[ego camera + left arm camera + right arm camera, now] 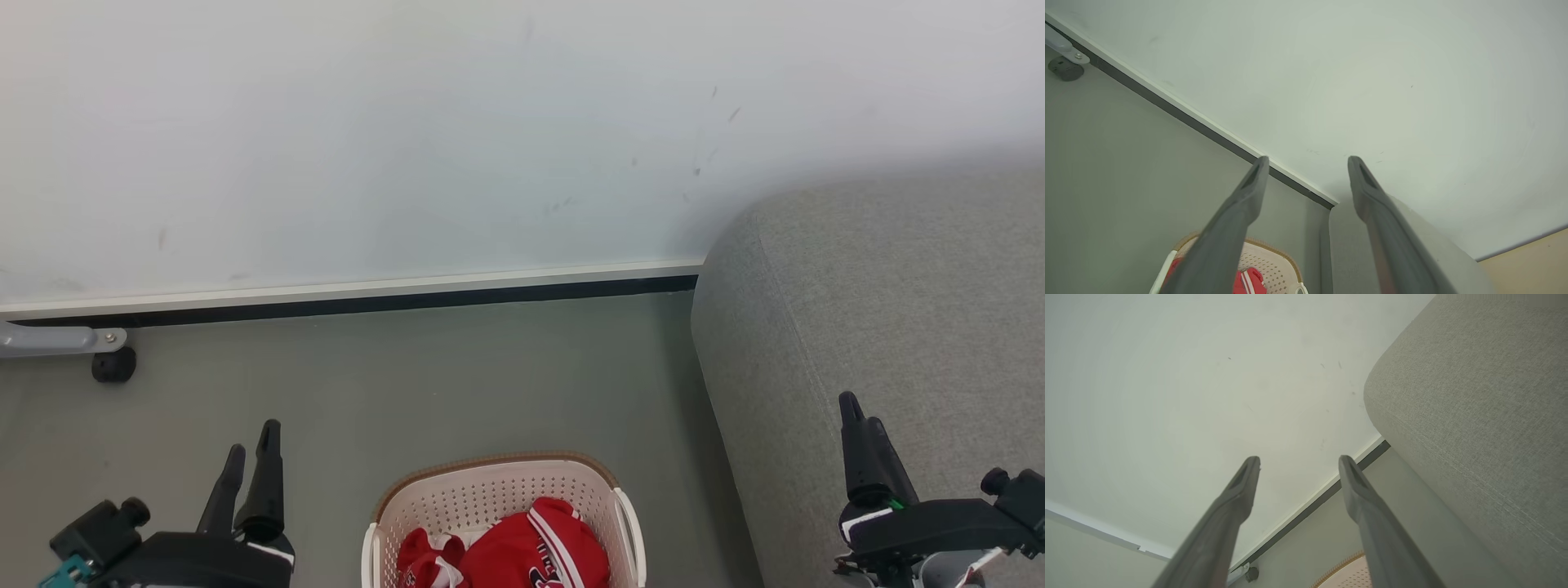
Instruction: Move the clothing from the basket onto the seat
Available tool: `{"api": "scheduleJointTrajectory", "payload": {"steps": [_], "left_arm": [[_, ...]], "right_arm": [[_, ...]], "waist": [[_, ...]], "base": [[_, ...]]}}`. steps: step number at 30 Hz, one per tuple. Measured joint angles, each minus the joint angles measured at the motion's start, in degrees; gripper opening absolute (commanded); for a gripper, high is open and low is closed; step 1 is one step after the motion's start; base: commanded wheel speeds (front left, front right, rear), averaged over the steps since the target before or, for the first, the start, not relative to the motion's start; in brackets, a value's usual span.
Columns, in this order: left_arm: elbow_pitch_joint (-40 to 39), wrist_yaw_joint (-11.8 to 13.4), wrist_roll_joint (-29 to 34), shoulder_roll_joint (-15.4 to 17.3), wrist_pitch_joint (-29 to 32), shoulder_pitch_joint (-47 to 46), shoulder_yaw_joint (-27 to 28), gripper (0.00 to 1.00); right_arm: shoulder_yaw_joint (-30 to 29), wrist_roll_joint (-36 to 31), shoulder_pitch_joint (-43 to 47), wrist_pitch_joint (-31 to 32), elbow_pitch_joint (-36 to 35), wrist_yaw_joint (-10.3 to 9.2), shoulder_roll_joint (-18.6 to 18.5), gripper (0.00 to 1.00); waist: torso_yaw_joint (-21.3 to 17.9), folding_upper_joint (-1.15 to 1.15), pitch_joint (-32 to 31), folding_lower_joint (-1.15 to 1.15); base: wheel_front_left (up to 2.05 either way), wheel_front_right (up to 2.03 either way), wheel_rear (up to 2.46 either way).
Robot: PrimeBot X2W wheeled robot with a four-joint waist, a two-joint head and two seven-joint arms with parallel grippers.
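Head view, grey floor (408, 376), white wall (408, 122), basket (490, 490) (clothing (522, 555) inside) near seat (882, 310), left tool (254, 437) and right tool (861, 411) spread.

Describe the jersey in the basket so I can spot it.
Left of the grey seat, a cream basket stands on the floor. The jersey is the bigger red heap at its right; white stripes set it apart from the smaller red bundle.

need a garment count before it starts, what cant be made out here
- clothing: head view, bottom edge cuts the pile; garment count unclear.
- basket: head view, near part cut off; left wrist view, a finger of the left gripper covers part.
- seat: head view, runs off the right edge.
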Motion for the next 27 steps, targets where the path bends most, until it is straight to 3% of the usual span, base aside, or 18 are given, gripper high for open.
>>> {"api": "scheduleJointTrajectory", "payload": {"steps": [12,27], "left_arm": [[-0.63,1.19,9.48,1.3,-2.22,-0.46,-2.14,1.0],[-1.66,2.11,20.35,2.4,-5.31,-0.67,-3.93,1.0]], "right_arm": [[2.03,-10.72,-0.83,-2.29,-1.19,-2.67,-1.22,1.0],[5.75,-22.49,-0.91,-5.58,-2.27,-3.23,-2.59,1.0]], "waist": [[-0.04,0.0,-0.08,0.0],[-0.08,0.0,0.09,0.0]], "base": [[0.0,0.0,0.0],[0.0,0.0,0.0]]}}
